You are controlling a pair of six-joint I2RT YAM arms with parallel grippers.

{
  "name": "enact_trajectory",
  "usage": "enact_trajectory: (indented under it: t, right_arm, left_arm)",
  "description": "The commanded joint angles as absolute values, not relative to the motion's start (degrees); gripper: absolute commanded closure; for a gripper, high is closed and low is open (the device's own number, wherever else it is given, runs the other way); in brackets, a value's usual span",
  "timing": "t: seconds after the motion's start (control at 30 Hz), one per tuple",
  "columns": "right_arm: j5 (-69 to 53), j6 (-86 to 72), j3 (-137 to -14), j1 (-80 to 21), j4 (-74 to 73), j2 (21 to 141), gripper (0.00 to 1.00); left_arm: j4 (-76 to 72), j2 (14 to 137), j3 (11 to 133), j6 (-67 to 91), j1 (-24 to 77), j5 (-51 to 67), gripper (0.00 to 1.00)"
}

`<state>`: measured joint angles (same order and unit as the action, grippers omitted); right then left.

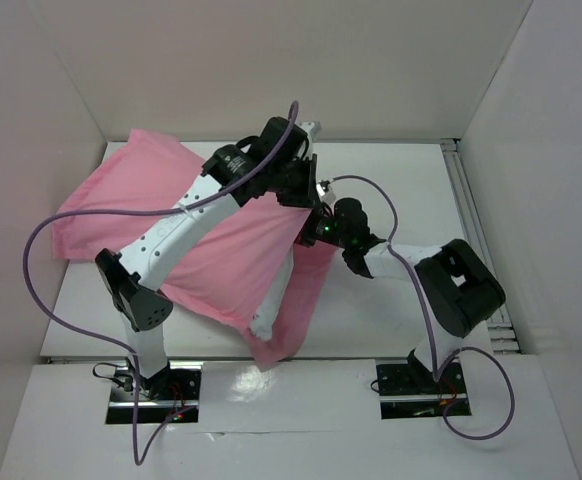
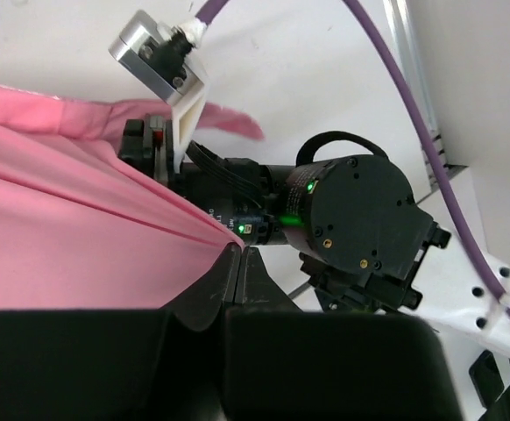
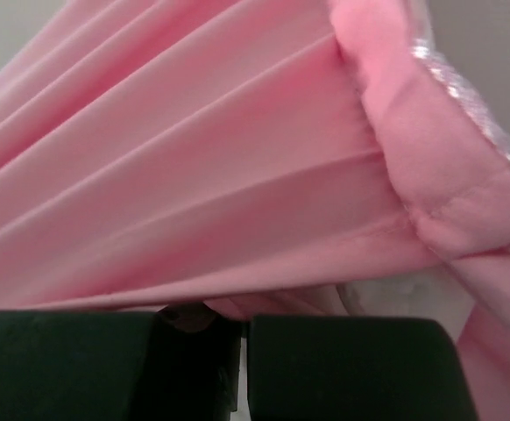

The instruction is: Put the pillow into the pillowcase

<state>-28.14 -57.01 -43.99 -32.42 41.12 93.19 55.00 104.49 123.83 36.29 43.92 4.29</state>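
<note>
From above, the pillowcase [image 1: 121, 205] spreads over the left and middle of the table [image 1: 411, 180]. This view shows the pillow [image 1: 271, 300], a white strip along the cloth's near right edge. My left gripper [image 1: 309, 195] and right gripper [image 1: 323, 232] meet just beside each other at that edge. My left forearm [image 1: 186, 225] crosses over the cloth and hides part of it, and a purple cable [image 1: 41, 260] loops to the left.

From the left wrist, my left gripper [image 2: 235, 253] is pressed together on a pinch of pillowcase [image 2: 62, 228], drawing the cloth taut to a point. My right wrist [image 2: 351, 219], green lights lit, blocks what lies beyond; its print is too small to read.

From the right wrist, my right gripper [image 3: 237, 320] is pressed together with a fold of pillowcase [image 3: 194, 175] caught at its tips. A stitched hem [image 3: 439, 219] runs at right.
</note>
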Motion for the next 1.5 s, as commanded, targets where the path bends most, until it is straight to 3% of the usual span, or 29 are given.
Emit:
enact_trajectory:
  t: [0.0, 0.3, 0.4, 0.43, 0.47, 0.53, 0.57, 0.73, 0.9, 1.03, 1.1, 1.27, 1.47]
  right_arm:
    - [-23.6, -55.3, -48.0, -32.5, 43.5, 97.0, 1.00]
    - [-25.8, -57.8, -49.6, -30.6, 44.5, 98.7, 1.00]
    - [-25.8, -56.5, -45.5, -29.4, 39.0, 93.0, 0.59]
    - [-25.3, -55.8, -43.4, -29.4, 36.1, 91.2, 0.44]
    - [-24.7, -53.3, -42.5, -29.4, 33.0, 87.1, 0.26]
    - [-20.6, -50.6, -41.1, -28.8, 21.8, 83.1, 0.19]
    - [-19.4, -48.1, -40.6, -28.8, 17.6, 79.7, 0.15]
    - [-9.3, -42.0, -39.9, -26.3, -7.2, 71.0, 0.12]
    - [-7.4, -40.6, -38.7, -22.7, -15.3, 65.3, 0.10]
    - [-6.2, -39.6, -38.7, -19.3, -20.6, 63.4, 0.09]
    - [-6.9, -39.0, -38.1, -17.1, -21.6, 62.6, 0.09]
    - [-9.7, -37.1, -36.3, -13.3, -23.0, 59.0, 0.09]
    - [-10.9, -36.6, -36.8, -11.3, -23.7, 57.2, 0.09]
  left_arm:
    - [40.6, 103.2, 123.4, 41.7, 46.2, 12.0, 1.00]
    - [40.6, 106.0, 120.1, 43.7, 43.5, 8.1, 1.00]
    - [44.9, 108.9, 122.1, 41.8, 41.8, 6.6, 0.89]
    - [45.8, 109.4, 123.3, 41.1, 41.3, 5.3, 0.81]
    - [47.2, 109.4, 123.3, 39.7, 41.3, 4.6, 0.64]
    - [48.1, 110.0, 123.8, 38.2, 41.3, 3.4, 0.48]
    - [48.9, 110.0, 124.5, 36.8, 41.3, 2.4, 0.34]
    - [56.4, 110.5, 126.6, 31.1, 42.9, -3.6, 0.17]
    - [64.4, 108.9, 123.2, 29.4, 47.4, -14.4, 0.12]
    - [66.6, 105.3, 113.5, 33.7, 52.8, -24.7, 0.08]
    - [67.4, 104.8, 108.4, 35.5, 55.6, -29.4, 0.01]
    - [74.9, 111.6, 106.7, 40.6, 61.3, -42.9, 0.00]
    - [78.3, 118.6, 102.8, 47.9, 62.9, -47.3, 0.00]
